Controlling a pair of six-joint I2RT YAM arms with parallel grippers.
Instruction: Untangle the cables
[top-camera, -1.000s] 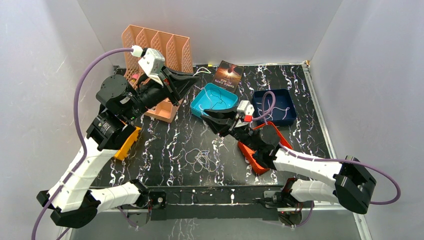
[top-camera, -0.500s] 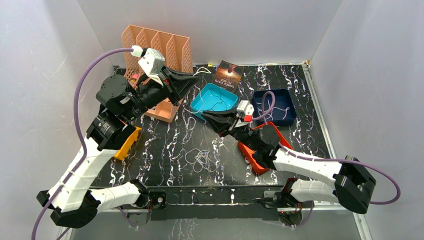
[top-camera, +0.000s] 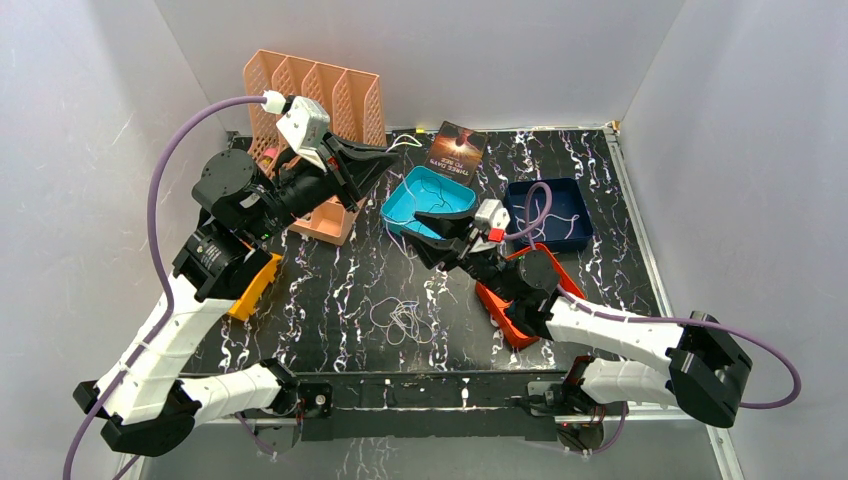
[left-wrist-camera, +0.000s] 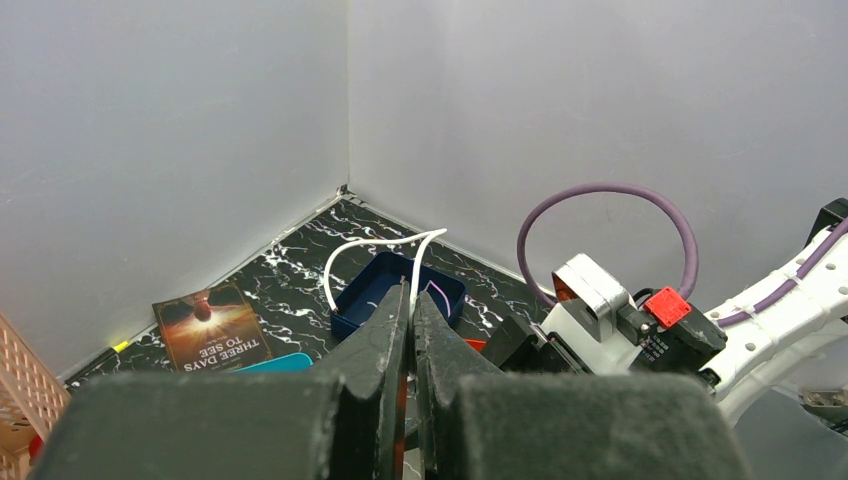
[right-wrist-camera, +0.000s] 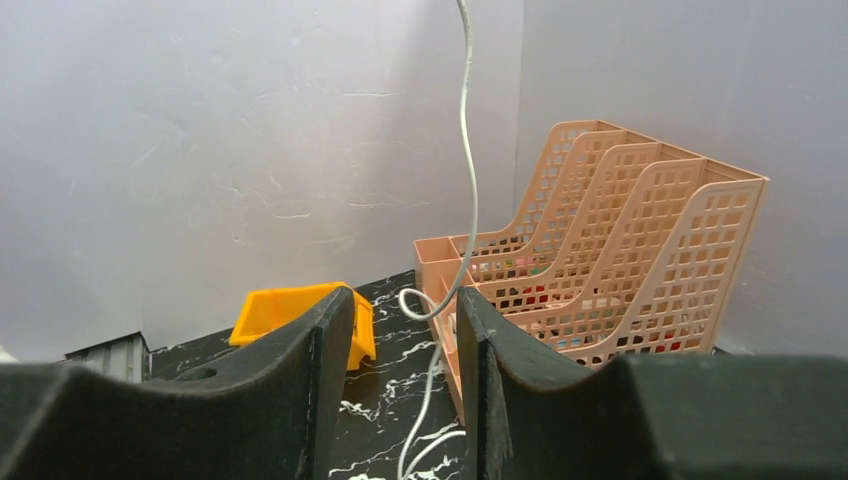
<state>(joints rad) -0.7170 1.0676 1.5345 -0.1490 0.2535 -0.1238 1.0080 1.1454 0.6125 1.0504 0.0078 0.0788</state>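
white cable (left-wrist-camera: 372, 243) is pinched between the closed fingers of the left gripper (left-wrist-camera: 409, 292), which is held high beside the peach file rack (top-camera: 330, 100), well above the table (top-camera: 330, 290). the strand is judged to be lifted this way so that it hangs free and is drawn apart from the rest. from the pinch a short free end loops forward, while the long part drops toward the teal bin (top-camera: 392, 208), where more thin cable is seen lying coiled. the right gripper (right-wrist-camera: 405, 320) is held well above the table, over the near rim of that bin, with its fingers parted and nothing gripped. in its own view the hanging cable is lined up with the gap, though whether it lies between the fingers cannot be told. this placement is judged to prepare a second grip lower on the strand, so that the two parts can be pulled apart. a separate tangle (top-camera: 400, 318) of thin cable is seen on the table between the arms, touched by neither gripper, so much of the task is judged not yet done.
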